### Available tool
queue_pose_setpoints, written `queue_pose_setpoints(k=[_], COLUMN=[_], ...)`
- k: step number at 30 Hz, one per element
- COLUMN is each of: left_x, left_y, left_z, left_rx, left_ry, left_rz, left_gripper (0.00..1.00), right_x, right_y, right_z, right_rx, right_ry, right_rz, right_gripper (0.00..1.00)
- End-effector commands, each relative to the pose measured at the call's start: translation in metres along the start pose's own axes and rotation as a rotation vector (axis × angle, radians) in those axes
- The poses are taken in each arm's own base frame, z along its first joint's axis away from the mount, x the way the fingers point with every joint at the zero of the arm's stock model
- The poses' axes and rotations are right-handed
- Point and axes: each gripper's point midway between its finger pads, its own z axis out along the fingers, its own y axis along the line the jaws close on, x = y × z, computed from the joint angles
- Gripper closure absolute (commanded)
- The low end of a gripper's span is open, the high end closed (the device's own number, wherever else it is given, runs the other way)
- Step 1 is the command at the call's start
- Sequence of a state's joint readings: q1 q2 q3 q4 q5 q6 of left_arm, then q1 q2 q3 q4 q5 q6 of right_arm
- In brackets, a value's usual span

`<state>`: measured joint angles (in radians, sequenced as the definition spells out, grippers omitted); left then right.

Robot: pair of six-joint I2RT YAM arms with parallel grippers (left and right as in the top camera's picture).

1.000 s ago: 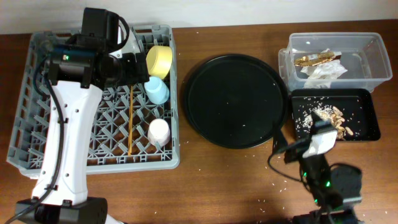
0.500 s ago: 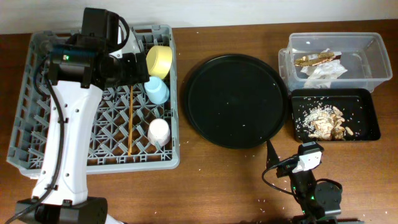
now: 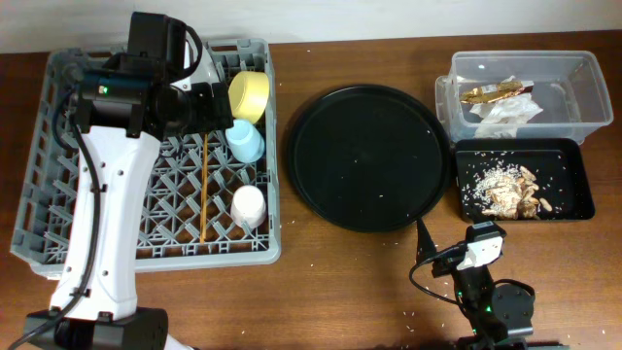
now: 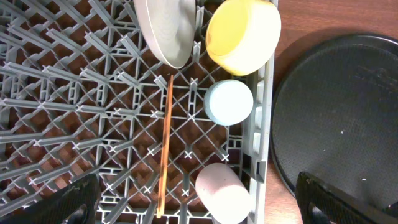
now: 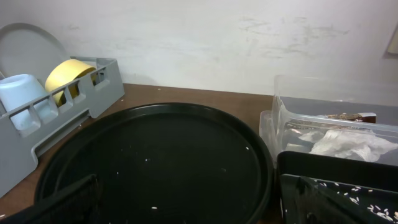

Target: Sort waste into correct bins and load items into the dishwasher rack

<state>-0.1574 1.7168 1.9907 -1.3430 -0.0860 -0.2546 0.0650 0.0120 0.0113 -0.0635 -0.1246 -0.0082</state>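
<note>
The grey dishwasher rack (image 3: 58, 175) holds the white-grey plate (image 4: 165, 31), yellow bowl (image 3: 249, 94), light-blue cup (image 3: 245, 142), pink-white cup (image 3: 248, 206) and chopsticks (image 3: 204, 190). My left gripper (image 4: 202, 208) hovers open and empty above the rack's right side. The clear tub (image 3: 583, 97) holds the gold-brown wrapper (image 3: 498, 92) and white napkin (image 3: 505, 115). The shallow black tray (image 3: 573, 160) holds food scraps with rice (image 3: 510, 190). My right gripper (image 5: 199, 208) is open and empty, low near the table's front edge and facing the trays.
A large round black tray (image 3: 369, 156) with a few rice grains lies between the rack and the bins. Rice grains are scattered on the wooden table (image 3: 350, 282). The left arm (image 3: 107, 194) crosses over the rack's left half.
My right arm drew back from the shallow black tray toward the table's front edge, then stopped. The left arm has not moved.
</note>
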Motion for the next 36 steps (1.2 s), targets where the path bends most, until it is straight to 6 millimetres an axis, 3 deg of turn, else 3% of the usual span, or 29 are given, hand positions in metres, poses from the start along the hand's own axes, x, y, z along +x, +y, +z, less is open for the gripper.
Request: queue_pose_setpoints(k=[1,3,5,8,9,11,12,15,19,27,36], left_x=[-0.003,-0.003,-0.002,-0.001,-0.001,0.017,0.044,0.086,0.123,0.134,0.162], left_y=[0.001,0.001,0.004,0.02,0.023,0.042,0.055,0.073,0.076,0.068,0.073], left_z=[-0.005,-0.005,-0.02,-0.082,-0.094,-0.11,-0.108,-0.096,-0.083,-0.054,0.0], left_rx=[-0.001,-0.001,-0.001,-0.008,0.003,0.01,0.036,0.044,0.026,0.036,-0.002], left_ry=[-0.017,-0.018,-0.047,-0.223,-0.279,-0.393,-0.475,-0.628,-0.833,-1.059,-1.117], left_rz=[-0.001,-0.001,-0.003,-0.028,-0.039,-0.084,-0.12,-0.122,0.009,0.129,0.185], left_gripper=[0.01,0.01,0.01,0.01,0.0,0.01,0.01,0.01,0.01,0.01,0.01], right_x=[0.003,0.003,0.003,0.003,0.002,0.003,0.003,0.003,0.003,0.003,0.003], right_y=[-0.003,-0.003,-0.003,-0.003,-0.003,-0.003,-0.003,-0.003,-0.003,-0.003,-0.003], right_z=[0.0,0.0,0.0,0.0,0.0,0.0,0.0,0.0,0.0,0.0,0.0], right_rx=[0.017,0.017,0.017,0.017,0.017,0.017,0.017,0.017,0.017,0.017,0.017], right_ry=[0.004,0.004,0.004,0.004,0.004,0.004,0.004,0.004,0.004,0.004,0.004], right_rz=[-0.006,-0.006,-0.006,-0.006,-0.006,-0.006,-0.006,-0.006,-0.006,-0.006,-0.006], right_gripper=[0.01,0.02,0.01,0.02,0.01,0.02,0.01,0.02,0.02,0.01,0.02])
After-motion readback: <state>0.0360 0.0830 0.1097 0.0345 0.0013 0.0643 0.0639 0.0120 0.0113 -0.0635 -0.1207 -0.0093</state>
